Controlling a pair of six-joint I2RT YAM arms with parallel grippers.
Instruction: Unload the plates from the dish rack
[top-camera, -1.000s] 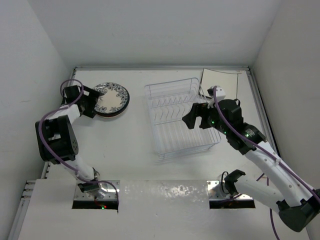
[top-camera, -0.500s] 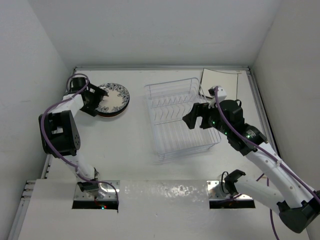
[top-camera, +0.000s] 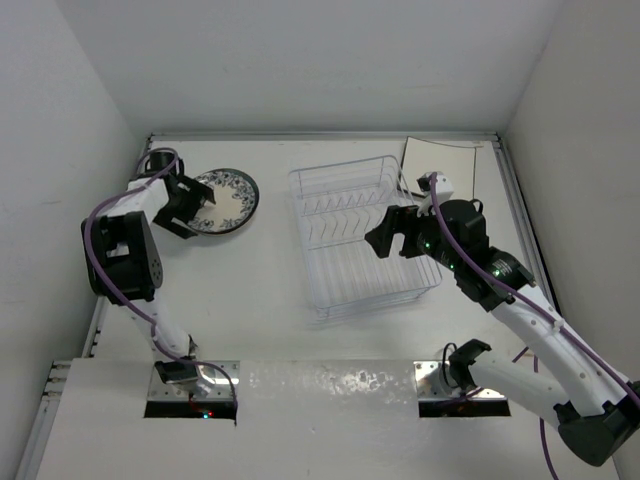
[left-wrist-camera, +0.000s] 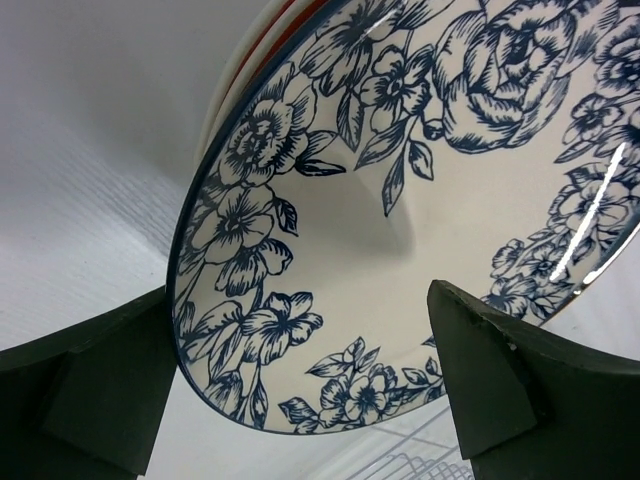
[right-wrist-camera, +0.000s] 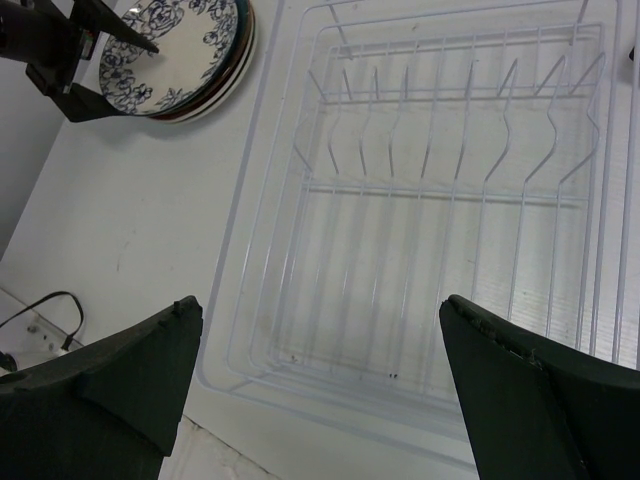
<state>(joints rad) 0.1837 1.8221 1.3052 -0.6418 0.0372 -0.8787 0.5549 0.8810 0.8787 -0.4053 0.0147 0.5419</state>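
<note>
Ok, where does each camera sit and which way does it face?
Top external: above, behind the arms, looking down on the table; both arms show.
Left wrist: on the left arm, close on the floral plate; open fingers frame it.
Right wrist: on the right arm, looking down into the empty dish rack; open fingers below.
Shared: floral plate in all.

No readable text, labels, brands, numbers or signs on anything visible
</note>
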